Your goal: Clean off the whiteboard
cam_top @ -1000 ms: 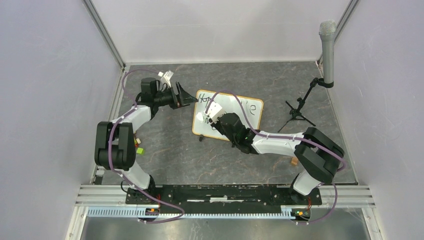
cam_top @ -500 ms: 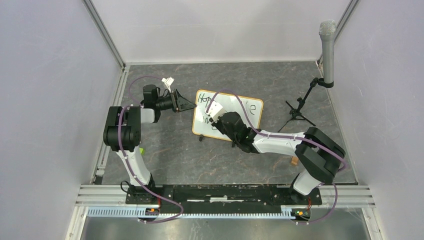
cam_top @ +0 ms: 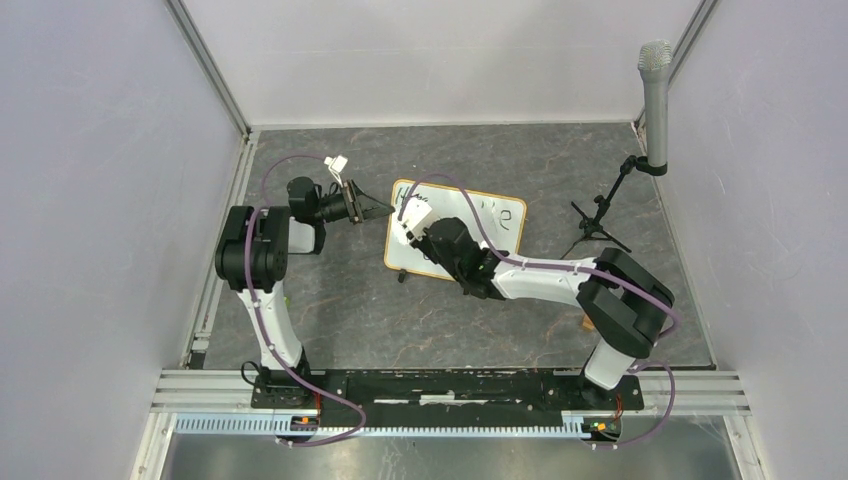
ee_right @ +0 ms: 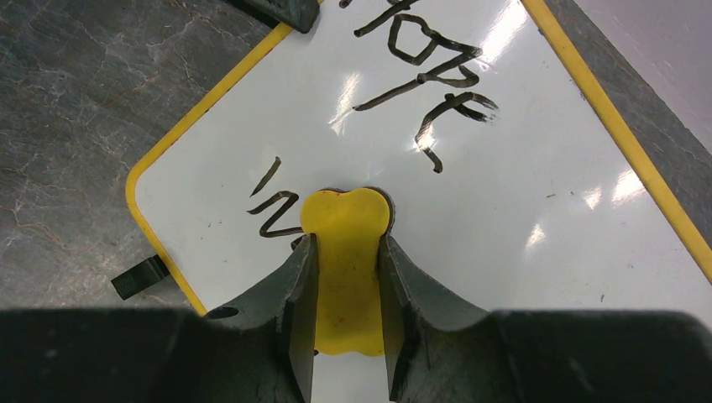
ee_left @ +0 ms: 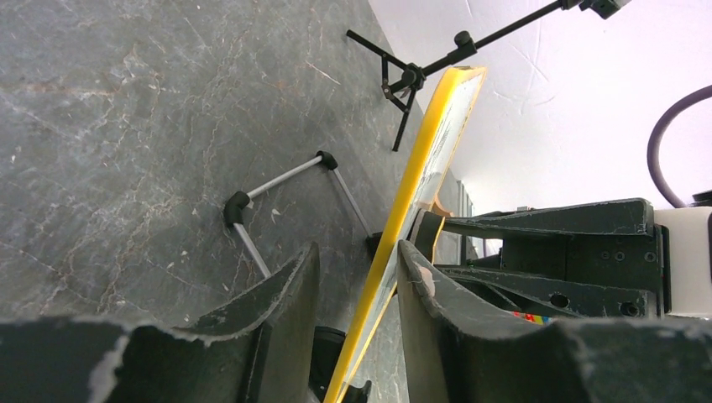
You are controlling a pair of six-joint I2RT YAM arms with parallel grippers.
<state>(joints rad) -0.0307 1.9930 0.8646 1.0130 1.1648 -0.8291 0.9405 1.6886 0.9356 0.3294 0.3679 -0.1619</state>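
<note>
The whiteboard [cam_top: 470, 228] stands tilted on the grey table with its yellow frame, and black marker writing [ee_right: 420, 59] covers its upper left part. My right gripper [ee_right: 345, 239] is shut on a yellow eraser [ee_right: 346, 214], which presses on the board over a scribble [ee_right: 277, 201]. In the top view this right gripper [cam_top: 407, 230] sits over the board's left part. My left gripper [ee_left: 359, 248] straddles the whiteboard's left edge [ee_left: 437, 143]; one finger touches the board's face and a gap shows at the other. From above, the left gripper [cam_top: 385, 211] is at the board's upper left corner.
A microphone [cam_top: 655, 95] on a black tripod [cam_top: 595, 228] stands right of the board. A thin metal leg [ee_left: 285, 176] props the board from behind. A black clip foot [ee_right: 138, 275] sticks out at the board's lower left edge. A small orange object [cam_top: 588, 322] lies by the right arm.
My left gripper has stayed at the board's left edge and its jaws have narrowed round it. My right gripper has slid the eraser left and up across the board.
</note>
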